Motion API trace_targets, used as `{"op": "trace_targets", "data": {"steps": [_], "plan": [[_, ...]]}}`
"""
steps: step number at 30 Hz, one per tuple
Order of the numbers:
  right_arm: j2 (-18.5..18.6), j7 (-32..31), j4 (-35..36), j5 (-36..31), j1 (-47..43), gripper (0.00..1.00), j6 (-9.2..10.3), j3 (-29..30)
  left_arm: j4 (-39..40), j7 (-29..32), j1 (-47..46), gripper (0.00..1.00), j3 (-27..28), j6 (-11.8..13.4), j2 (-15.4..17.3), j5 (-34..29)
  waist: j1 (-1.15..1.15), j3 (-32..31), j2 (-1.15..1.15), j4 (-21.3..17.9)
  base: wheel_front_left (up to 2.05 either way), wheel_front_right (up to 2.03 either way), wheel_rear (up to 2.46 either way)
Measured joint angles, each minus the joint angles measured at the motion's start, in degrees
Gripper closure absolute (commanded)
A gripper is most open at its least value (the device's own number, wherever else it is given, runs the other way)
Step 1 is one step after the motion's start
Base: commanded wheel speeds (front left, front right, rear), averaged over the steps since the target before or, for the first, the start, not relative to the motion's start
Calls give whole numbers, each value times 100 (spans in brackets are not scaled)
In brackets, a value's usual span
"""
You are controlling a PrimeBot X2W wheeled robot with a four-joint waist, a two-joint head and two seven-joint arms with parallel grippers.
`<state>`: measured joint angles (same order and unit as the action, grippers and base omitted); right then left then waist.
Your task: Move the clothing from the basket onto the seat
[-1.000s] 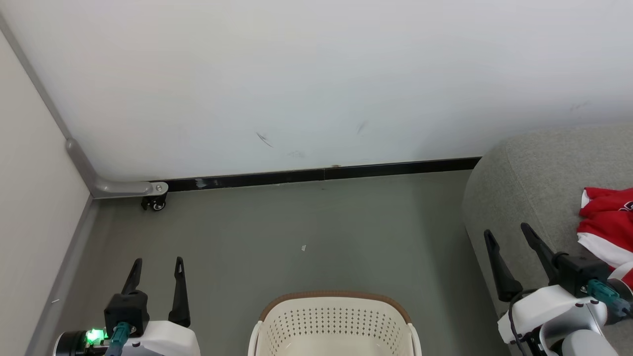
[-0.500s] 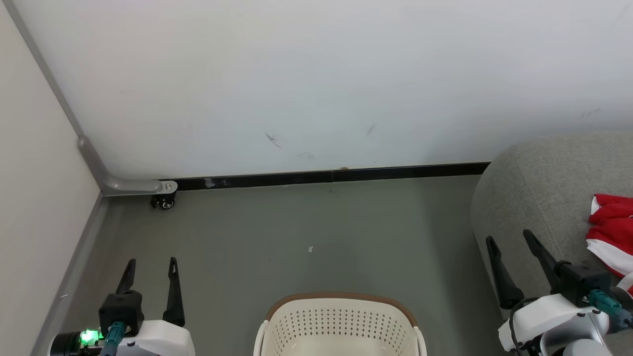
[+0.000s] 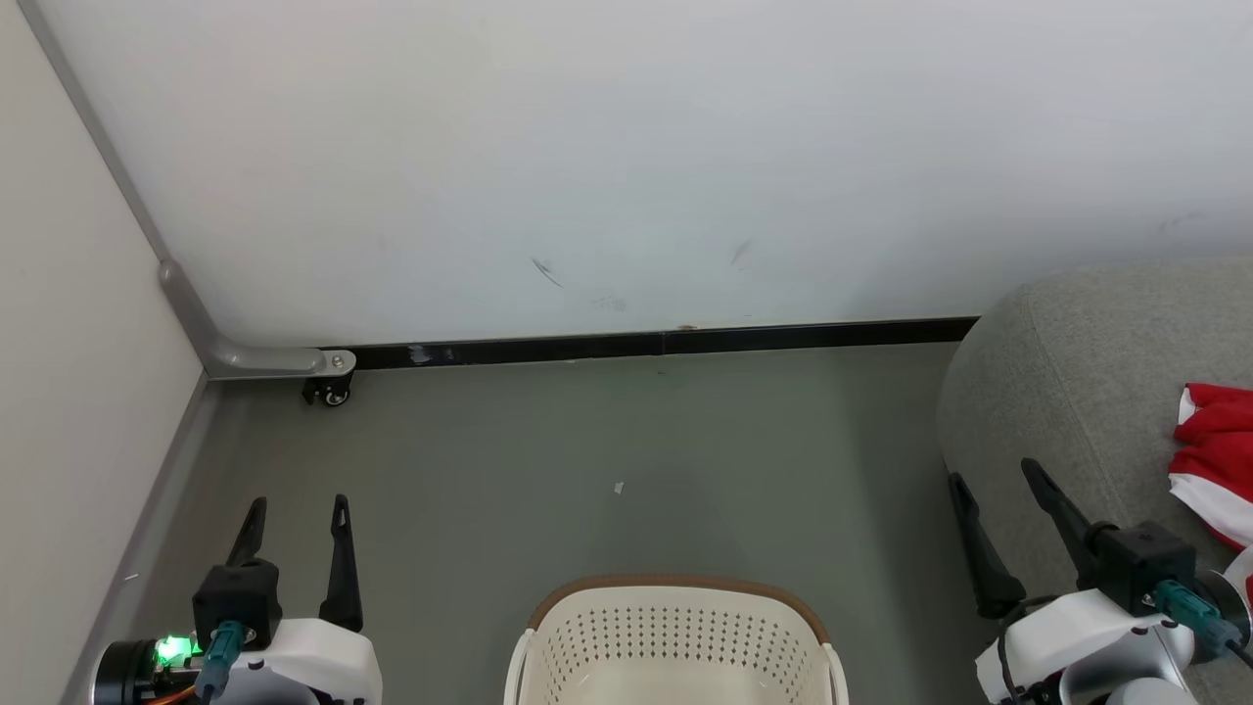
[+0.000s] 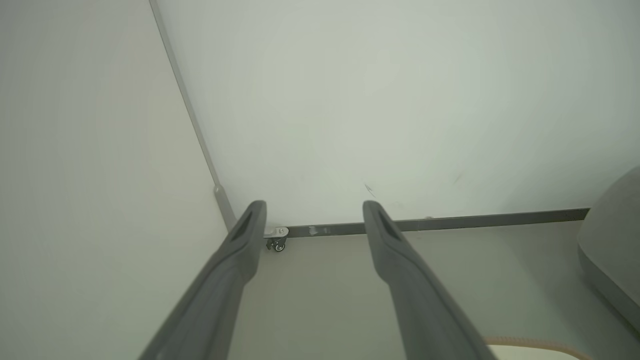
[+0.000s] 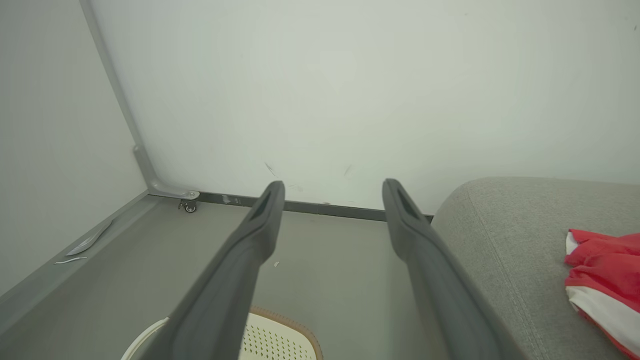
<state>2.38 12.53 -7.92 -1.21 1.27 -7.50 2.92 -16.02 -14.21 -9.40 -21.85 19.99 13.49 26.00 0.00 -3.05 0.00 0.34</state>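
The cream basket (image 3: 675,636) with its brown rim stands on the floor at the bottom centre of the head view; the part of its inside that shows is bare. The grey seat (image 3: 1077,392) fills the right side, and red clothing (image 3: 1214,460) with white trim lies on it. My left gripper (image 3: 299,503) hangs open and empty over the floor, left of the basket. My right gripper (image 3: 992,473) is open and empty at the seat's near-left edge, left of the clothing. The right wrist view shows its gripper (image 5: 334,184), the seat (image 5: 505,235), the clothing (image 5: 600,270) and the basket (image 5: 270,340).
A white wall with a black baseboard (image 3: 666,343) closes the far side. A pale panel stands on the left, with a grey metal leg (image 3: 264,360) and a small caster (image 3: 331,392) at the corner. Grey floor with a small scrap (image 3: 619,488) lies between basket and wall.
The head view has swung slightly left, so less of the clothing shows at the right edge. Both grippers stay open and empty.
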Motion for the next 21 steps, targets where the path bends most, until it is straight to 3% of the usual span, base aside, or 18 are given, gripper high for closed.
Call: {"op": "trace_targets", "data": {"steps": [21], "plan": [[-2, -21, 53, 133, -16, 0, -1, -2, -143, 9, -76, 0, -15, -1, -3, -1, 0, 63, 0, -44, 0, 0, 0]]}}
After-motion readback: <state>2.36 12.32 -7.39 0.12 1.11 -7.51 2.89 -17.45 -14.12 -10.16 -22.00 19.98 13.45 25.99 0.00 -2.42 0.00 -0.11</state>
